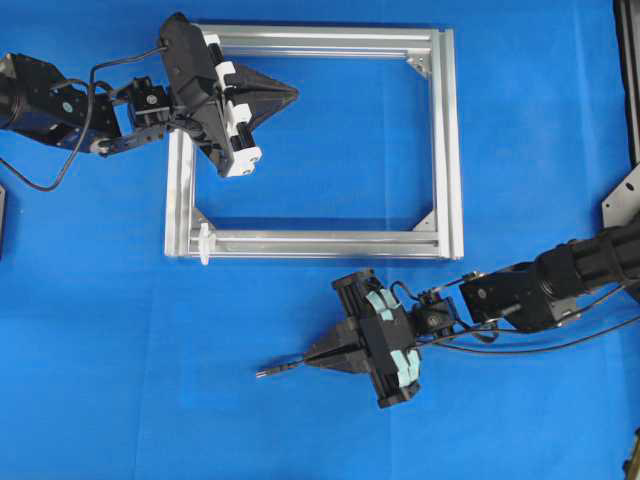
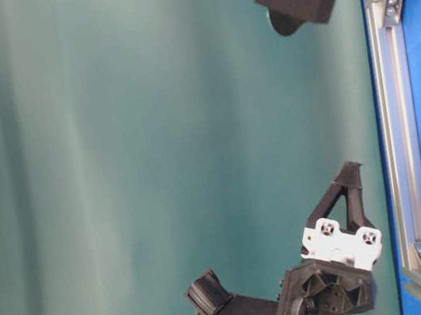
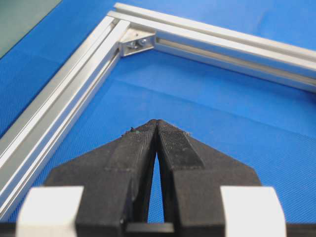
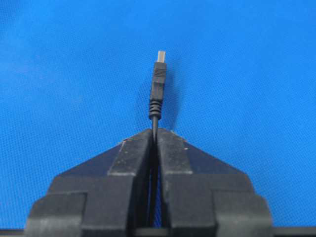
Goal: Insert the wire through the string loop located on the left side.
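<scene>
Gripping done: wire (image 4: 155, 106) is clamped in the closed right hand (image 1: 312, 357), plug protruding, below the aluminium frame (image 1: 447, 140) | left hand (image 1: 290, 93) closed, empty | pending: wire is not yet threaded through string loop (image 1: 204, 242) at frame's lower-left corner.

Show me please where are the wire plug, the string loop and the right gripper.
wire plug (image 4: 158, 81), right wrist view, on the plug's dark body.
string loop (image 1: 204, 243), overhead view, on the white cord at the frame's lower left corner.
right gripper (image 1: 312, 359), overhead view, at its closed fingertips.
</scene>
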Controlling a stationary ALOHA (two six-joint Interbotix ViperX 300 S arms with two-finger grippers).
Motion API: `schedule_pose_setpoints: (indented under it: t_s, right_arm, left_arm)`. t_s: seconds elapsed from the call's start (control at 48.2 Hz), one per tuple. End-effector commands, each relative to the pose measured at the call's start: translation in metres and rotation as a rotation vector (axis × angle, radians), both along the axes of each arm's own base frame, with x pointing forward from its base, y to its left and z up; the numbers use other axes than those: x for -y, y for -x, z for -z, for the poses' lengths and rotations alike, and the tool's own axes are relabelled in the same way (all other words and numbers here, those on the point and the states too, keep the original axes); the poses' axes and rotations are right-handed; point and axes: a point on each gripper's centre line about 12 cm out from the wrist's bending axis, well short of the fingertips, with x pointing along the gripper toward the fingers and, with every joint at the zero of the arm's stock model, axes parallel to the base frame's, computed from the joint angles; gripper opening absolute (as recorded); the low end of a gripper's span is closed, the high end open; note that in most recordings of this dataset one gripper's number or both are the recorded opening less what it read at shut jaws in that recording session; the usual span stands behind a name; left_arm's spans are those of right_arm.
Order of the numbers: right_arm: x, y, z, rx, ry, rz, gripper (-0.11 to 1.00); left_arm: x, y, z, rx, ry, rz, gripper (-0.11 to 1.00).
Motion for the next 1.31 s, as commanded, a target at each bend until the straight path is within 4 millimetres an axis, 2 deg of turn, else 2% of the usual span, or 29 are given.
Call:
schedule_pose_setpoints:
  t_s: [0.0, 0.125, 0.332, 0.436, 1.287]
  right_arm:
    - [-0.001, -0.001, -0.021, 0.044, -0.014, -0.002, 0.01]
    - [0.0, 0.003, -0.036, 0.039, -0.01, 0.001, 0.01]
    - [0.004, 0.007, -0.073, 0.034, 0.008, 0.006, 0.01]
    - [0.004, 0.009, -0.082, 0.035, 0.012, 0.006, 0.01]
    - [0.005, 0.009, -0.082, 0.03, 0.013, 0.008, 0.01]
  left_arm:
    - [-0.002, -0.002, -0.016, 0.046, -0.017, -0.001, 0.0]
    - [-0.002, -0.002, -0.016, 0.046, -0.017, -0.002, 0.0]
    - [-0.003, -0.002, -0.016, 0.046, -0.017, -0.004, 0.0]
    - [-0.003, -0.002, -0.016, 0.044, -0.017, -0.005, 0.0]
    - [-0.003, -0.002, -0.016, 0.044, -0.017, -0.004, 0.0]
